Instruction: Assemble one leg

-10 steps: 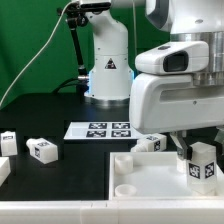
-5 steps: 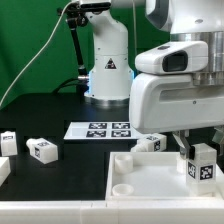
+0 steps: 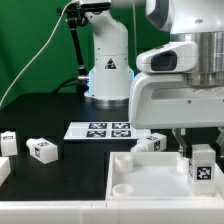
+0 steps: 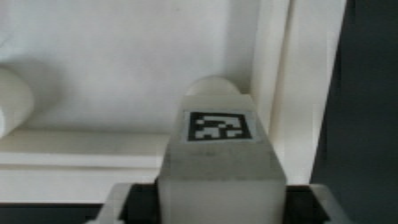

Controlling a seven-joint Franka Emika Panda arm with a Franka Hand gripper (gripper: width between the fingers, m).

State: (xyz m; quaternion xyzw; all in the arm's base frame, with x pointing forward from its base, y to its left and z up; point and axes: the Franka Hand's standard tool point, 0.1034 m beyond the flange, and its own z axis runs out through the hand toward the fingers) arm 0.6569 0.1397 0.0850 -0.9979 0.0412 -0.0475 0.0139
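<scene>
My gripper [image 3: 203, 148] is shut on a white square-section leg [image 3: 203, 165] with a black-and-white tag on its face. It holds the leg upright over the near right corner of the large white tray-like panel [image 3: 150, 178], low down near the panel's surface. In the wrist view the leg [image 4: 221, 140] stands between my fingers with its tag toward the camera, the panel [image 4: 107, 90] behind it. Whether the leg's foot touches the panel is hidden.
Three more white tagged legs lie on the black table: one [image 3: 42, 150] and one [image 3: 8, 141] at the exterior view's left, one [image 3: 151, 143] behind the panel. The marker board [image 3: 102, 129] lies in front of the robot base [image 3: 108, 75]. A round socket [image 3: 124, 161] shows in the panel's corner.
My gripper has turned slightly in place. The other legs have not moved.
</scene>
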